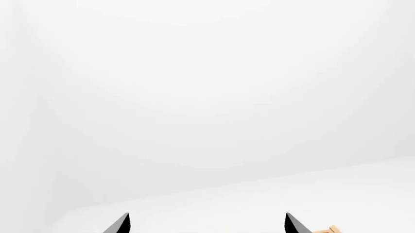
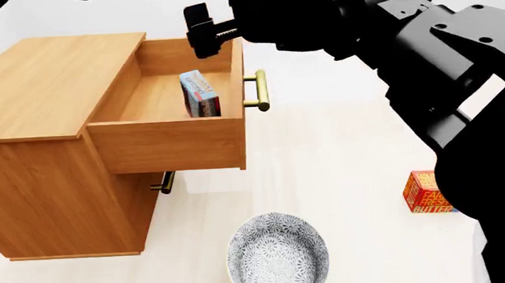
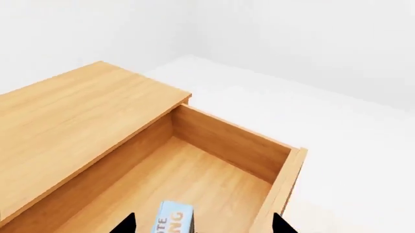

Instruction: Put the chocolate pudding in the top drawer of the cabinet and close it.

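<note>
Right end effector (image 2: 205,32), fingers spread and empty at the head view's upper middle, hangs over the open top drawer (image 2: 166,143) where the chocolate pudding (image 2: 200,93) stands, likely light and stiff, while the brass handle (image 2: 259,90) looks the surest hold.

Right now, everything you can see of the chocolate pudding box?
The chocolate pudding is a small thin box with dark red-brown printed faces and a light blue narrow edge. It stands upright on the floor of the open top drawer, apart from the drawer walls. The right gripper hangs above it, open, not touching it.
</note>
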